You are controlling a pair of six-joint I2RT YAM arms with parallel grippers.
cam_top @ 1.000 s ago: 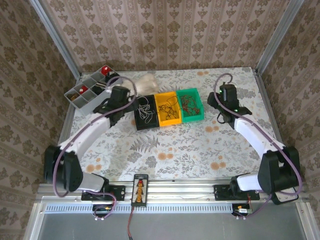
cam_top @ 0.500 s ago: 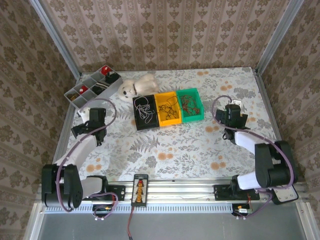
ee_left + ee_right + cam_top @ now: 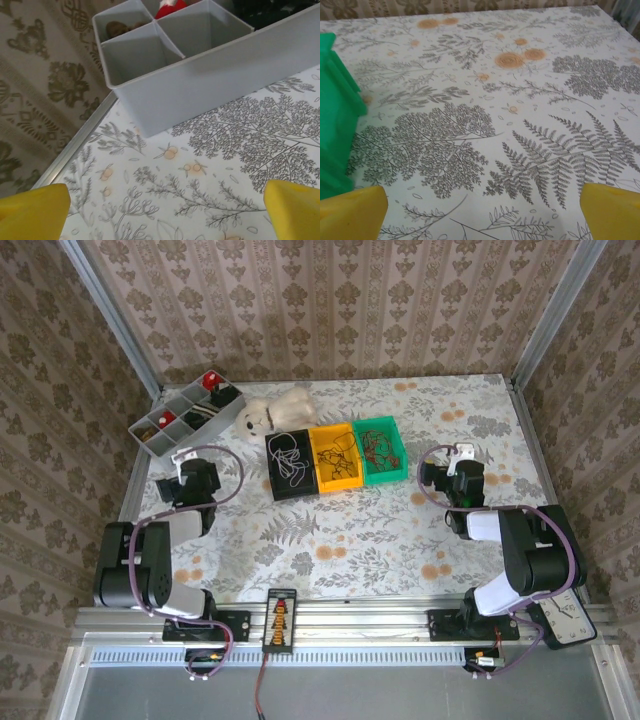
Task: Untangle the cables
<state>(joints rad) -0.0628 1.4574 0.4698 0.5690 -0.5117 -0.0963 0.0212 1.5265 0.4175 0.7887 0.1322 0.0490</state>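
Observation:
The cables lie sorted in three bins at the table's centre in the top view. A white wire (image 3: pixel 289 460) squiggles in the black bin (image 3: pixel 275 487), black wires (image 3: pixel 338 460) lie in the yellow bin (image 3: pixel 322 435), and red wires (image 3: pixel 380 448) lie in the green bin (image 3: pixel 404 468). My left gripper (image 3: pixel 190 472) rests low at the left, well clear of the bins. It is open, its yellow fingertips (image 3: pixel 32 209) wide apart over bare cloth. My right gripper (image 3: pixel 455 468) sits low at the right, open, its fingertips (image 3: pixel 611 210) spread with nothing between them. The green bin's corner (image 3: pixel 335 115) shows at its left.
A grey divided organiser (image 3: pixel 185 418) with small parts stands at the back left, close ahead of my left gripper (image 3: pixel 165 215); its wall (image 3: pixel 210 80) faces that camera. A white plush toy (image 3: pixel 270 412) lies behind the black bin. Metal frame rails edge the table.
Both arms have pulled back from the bins toward the near side and folded low. The left arm no longer covers the plush toy.

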